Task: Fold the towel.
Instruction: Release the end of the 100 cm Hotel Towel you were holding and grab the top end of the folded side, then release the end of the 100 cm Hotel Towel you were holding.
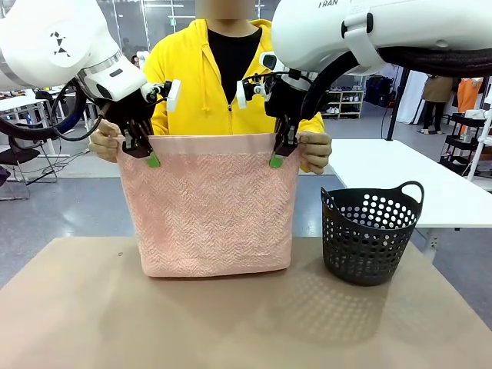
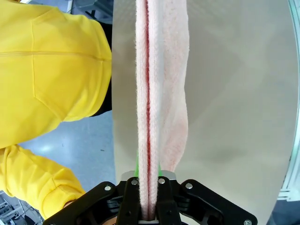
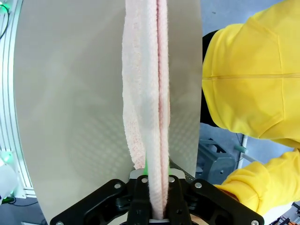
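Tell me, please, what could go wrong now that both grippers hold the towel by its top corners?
1. The person's hands are at the same corners beside the left gripper and right gripper; fingers might get pinched.
2. Each gripper clamps only a narrow bit of the towel, so a layer may slip out.
3. The black basket stands close; a swing could knock it.

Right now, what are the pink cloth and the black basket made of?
Salmon-pink towel: probably cotton terry, matte; fuzzy herringbone weave, smooth top band. Black round basket: likely moulded plastic, faint sheen; rigid perforated walls, looped handle.
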Available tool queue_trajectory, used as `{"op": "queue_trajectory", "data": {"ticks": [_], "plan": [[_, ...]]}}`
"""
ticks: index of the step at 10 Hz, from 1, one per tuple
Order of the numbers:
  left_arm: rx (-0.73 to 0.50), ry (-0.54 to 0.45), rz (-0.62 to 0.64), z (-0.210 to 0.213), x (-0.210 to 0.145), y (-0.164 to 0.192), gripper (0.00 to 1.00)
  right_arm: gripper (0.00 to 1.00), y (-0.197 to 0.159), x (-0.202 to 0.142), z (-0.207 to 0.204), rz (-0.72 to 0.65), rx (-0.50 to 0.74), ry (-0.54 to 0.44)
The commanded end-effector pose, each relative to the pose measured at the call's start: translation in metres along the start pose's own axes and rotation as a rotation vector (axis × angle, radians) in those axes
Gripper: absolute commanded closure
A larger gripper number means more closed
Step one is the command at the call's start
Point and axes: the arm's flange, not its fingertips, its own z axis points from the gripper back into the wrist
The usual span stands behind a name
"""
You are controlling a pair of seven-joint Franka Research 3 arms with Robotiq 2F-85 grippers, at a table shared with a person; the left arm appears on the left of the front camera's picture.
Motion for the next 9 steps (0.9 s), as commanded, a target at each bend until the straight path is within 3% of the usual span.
{"op": "queue_trajectory", "data": {"ticks": [1, 9], "plan": [[0.002, -0.001, -0.006, 0.0014, 0.0004, 0.0002, 1.0, 1.0, 0.0004, -0.0007, 0.0016, 0.005, -0.003, 0.011], [0.002, -0.001, -0.006, 0.0014, 0.0004, 0.0002, 1.0, 1.0, 0.0004, -0.0007, 0.0016, 0.005, -0.003, 0.011]]}}
